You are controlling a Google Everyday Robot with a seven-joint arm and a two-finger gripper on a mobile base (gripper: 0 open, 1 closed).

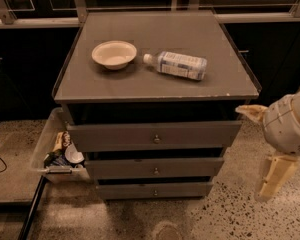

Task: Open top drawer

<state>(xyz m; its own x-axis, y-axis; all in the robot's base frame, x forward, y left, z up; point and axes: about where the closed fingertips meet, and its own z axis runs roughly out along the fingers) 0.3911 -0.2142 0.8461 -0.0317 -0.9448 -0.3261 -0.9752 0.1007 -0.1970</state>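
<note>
The top drawer (140,134) is the widest grey front of three, just under the cabinet top, with a small round metal knob (156,139) at its centre. Two narrower drawer fronts (155,168) sit below it. My gripper (251,154) is at the right edge of the view, beside the cabinet's right side and level with the drawers. Its two cream fingers (272,176) are spread apart and hold nothing. It is to the right of the knob and does not touch the drawer.
On the cabinet top (190,91) lie a white bowl (114,54) and a plastic bottle (177,65) on its side. A clear bin (42,149) with odds and ends stands left of the drawers. Speckled floor (225,214) is in front; dark cabinets are behind.
</note>
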